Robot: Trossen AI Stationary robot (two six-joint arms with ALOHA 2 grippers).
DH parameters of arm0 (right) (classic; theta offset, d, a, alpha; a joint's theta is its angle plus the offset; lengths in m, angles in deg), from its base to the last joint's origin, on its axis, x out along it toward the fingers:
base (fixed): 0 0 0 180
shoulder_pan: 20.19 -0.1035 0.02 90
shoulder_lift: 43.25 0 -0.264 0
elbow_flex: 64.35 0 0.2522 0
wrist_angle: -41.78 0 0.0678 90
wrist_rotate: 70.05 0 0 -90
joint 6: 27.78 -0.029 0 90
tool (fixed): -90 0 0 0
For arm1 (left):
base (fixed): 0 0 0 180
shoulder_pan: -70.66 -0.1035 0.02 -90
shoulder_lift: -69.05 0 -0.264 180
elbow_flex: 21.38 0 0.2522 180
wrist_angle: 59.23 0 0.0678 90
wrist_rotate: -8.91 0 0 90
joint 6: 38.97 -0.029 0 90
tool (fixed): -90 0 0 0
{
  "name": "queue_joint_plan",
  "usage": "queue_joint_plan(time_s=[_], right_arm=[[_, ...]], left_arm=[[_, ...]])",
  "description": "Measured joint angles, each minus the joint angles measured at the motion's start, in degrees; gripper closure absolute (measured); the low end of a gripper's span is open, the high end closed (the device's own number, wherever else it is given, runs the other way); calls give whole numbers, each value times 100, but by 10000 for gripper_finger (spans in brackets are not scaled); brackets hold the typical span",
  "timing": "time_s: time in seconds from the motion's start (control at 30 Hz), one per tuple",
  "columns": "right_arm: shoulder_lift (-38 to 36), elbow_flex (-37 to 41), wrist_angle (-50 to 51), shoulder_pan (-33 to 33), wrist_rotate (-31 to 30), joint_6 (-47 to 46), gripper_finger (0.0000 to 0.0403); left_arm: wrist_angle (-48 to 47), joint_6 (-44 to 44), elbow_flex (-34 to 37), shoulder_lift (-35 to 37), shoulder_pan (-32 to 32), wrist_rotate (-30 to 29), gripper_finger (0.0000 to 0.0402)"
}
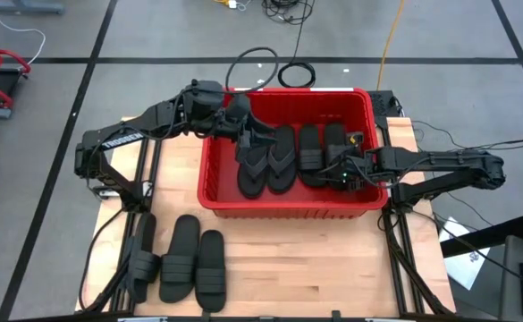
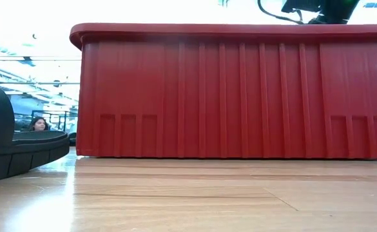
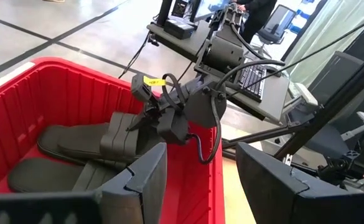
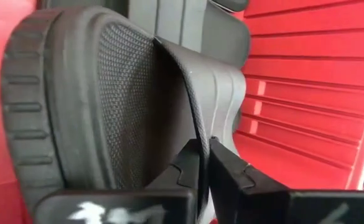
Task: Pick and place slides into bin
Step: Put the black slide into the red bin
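While the left gripper (image 3: 200, 180) gapes, the right gripper (image 4: 205, 163) pinches a matte ribbed slide (image 4: 126, 93).

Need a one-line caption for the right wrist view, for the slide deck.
Right tool pinching a slide's strap inside the red bin.

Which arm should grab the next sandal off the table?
Left. The left gripper is open and empty above the bin, and the three table slides lie on its side. The right gripper is shut on a slide by its strap, inside the bin.
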Motion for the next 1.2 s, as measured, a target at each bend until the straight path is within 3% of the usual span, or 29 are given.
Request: queue_joint_plan(time_s=[0.43, 0.73, 0.9, 1.2], right_arm=[[-5, -63, 20, -1, 551, -224, 340], [-5, -763, 732, 127, 899, -588, 307], [-5, -964, 1475, 381, 1613, -977, 303], [-5, -1388, 1541, 405, 1621, -1476, 303]], left_arm=[[-127, 70, 0, -2, 0, 136, 215], [-127, 54, 0, -2, 0, 172, 215], [-127, 44, 0, -2, 0, 172, 215], [-126, 7, 0, -2, -25, 214, 215]])
